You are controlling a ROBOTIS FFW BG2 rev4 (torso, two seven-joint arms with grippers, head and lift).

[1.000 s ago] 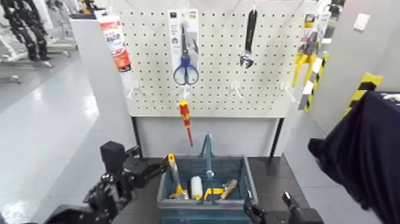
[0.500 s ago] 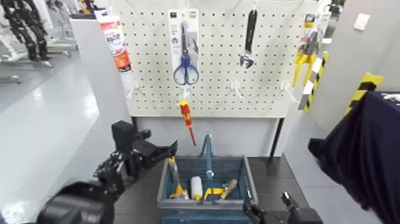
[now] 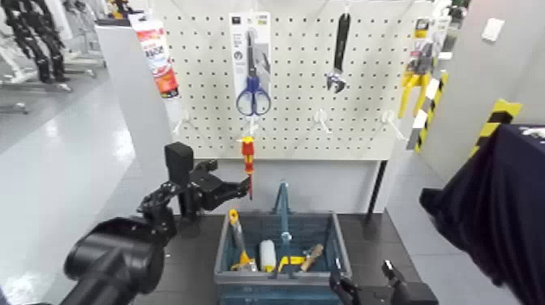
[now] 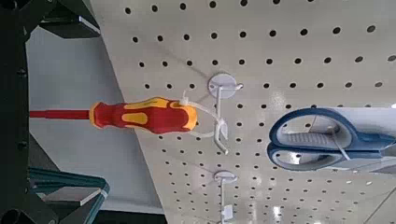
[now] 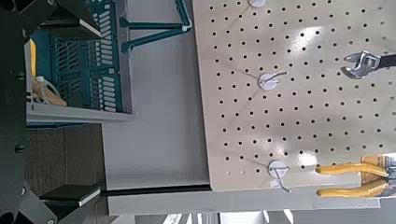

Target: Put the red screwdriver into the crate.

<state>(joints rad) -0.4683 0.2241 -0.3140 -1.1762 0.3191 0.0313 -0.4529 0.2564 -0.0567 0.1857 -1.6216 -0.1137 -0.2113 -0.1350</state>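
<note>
The red screwdriver (image 3: 248,156) hangs on a pegboard hook, handle up and thin shaft pointing down. In the left wrist view its red and yellow handle (image 4: 140,116) sits on the white hook. My left gripper (image 3: 240,188) is open, raised level with the shaft and just to its left. Its dark fingers (image 4: 58,19) stand apart on either side of the shaft. The blue-grey crate (image 3: 336,243) stands on the dark tabletop below the pegboard with tools inside. It also shows in the right wrist view (image 5: 79,65). My right gripper (image 3: 363,282) is open, low by the crate's front right corner.
Blue-handled scissors (image 3: 253,96) hang above the screwdriver. A wrench (image 3: 339,49) and yellow pliers (image 3: 415,81) hang farther right. A yellow-handled tool (image 3: 237,235) lies in the crate. A dark draped cloth is at the right. A white partition (image 3: 142,113) stands to the left.
My left arm has risen from beside the crate and moved right up to the screwdriver's shaft. The screwdriver now hangs straighter. The right arm has not moved.
</note>
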